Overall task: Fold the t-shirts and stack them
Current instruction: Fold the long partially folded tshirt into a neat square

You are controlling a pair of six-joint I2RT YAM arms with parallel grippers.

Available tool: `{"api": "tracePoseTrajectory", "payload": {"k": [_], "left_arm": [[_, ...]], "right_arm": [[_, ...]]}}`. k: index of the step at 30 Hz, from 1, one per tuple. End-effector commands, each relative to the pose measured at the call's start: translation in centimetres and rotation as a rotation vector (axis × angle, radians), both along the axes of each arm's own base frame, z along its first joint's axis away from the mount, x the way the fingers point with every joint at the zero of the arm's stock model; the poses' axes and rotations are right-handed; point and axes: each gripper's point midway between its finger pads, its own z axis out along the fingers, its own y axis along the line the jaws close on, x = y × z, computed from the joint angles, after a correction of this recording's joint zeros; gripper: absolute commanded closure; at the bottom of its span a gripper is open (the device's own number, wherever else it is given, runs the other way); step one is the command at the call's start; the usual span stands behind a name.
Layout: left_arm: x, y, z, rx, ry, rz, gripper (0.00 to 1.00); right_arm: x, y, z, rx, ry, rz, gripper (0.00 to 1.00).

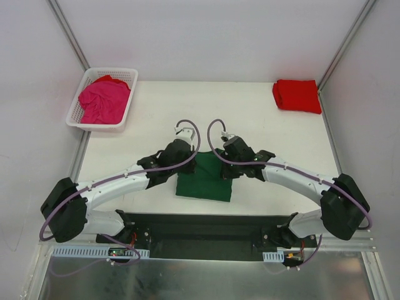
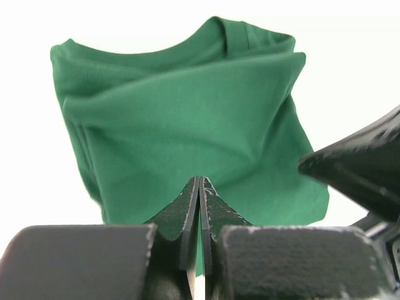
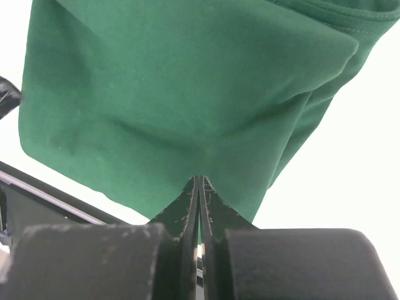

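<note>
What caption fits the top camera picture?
Left arm and right arm over a folded green shirt; red shirt folded back right; pink shirt in basket.

green t-shirt (image 1: 203, 181): folded, centre | red t-shirt (image 1: 297, 95): folded, far right | pink t-shirt (image 1: 103, 103): crumpled, in basket (image 1: 97, 127)

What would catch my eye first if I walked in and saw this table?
Most likely the folded green shirt at the near middle of the table, with the left hand and right hand both shut close to it. Then the bright colours at the far corners: a folded red shirt on the right, and a crumpled pink shirt in a white basket on the left.
</note>
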Motion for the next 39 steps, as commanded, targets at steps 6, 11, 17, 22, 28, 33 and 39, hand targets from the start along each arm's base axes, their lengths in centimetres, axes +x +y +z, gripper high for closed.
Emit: {"api": "tracePoseTrajectory", "payload": {"k": [6, 11, 17, 22, 28, 33, 39], "left_arm": [[1.8, -1.2, -1.8, 0.067, -0.003, -0.007, 1.0], [2.0, -1.4, -3.5, 0.082, 0.018, -0.012, 1.0], [2.7, -1.2, -4.1, 0.091, 0.021, -0.006, 1.0], [3.7, -0.9, -4.4, 0.101, 0.024, -0.001, 1.0], [5.1, -0.7, -4.8, 0.094, 0.035, 0.007, 1.0], [6.4, 0.2, -5.4, 0.089, 0.048, 0.031, 1.0], [7.8, 1.4, -6.4, 0.1, 0.058, 0.051, 1.0]], "right_arm": [[-0.4, 1.7, 2.3, 0.063, -0.028, 0.003, 0.99], [-2.8, 2.2, 2.9, 0.099, -0.022, 0.03, 0.99], [-5.0, 2.5, 2.3, 0.103, -0.002, 0.048, 0.99], [-6.0, 1.7, 0.5, 0.06, 0.017, 0.041, 0.99], [-6.0, 0.9, -1.9, 0.003, 0.029, 0.022, 0.99], [-6.1, 0.5, -4.0, -0.033, 0.054, 0.011, 0.99], [-6.8, -0.1, -6.1, -0.066, 0.087, -0.002, 0.99]]}}
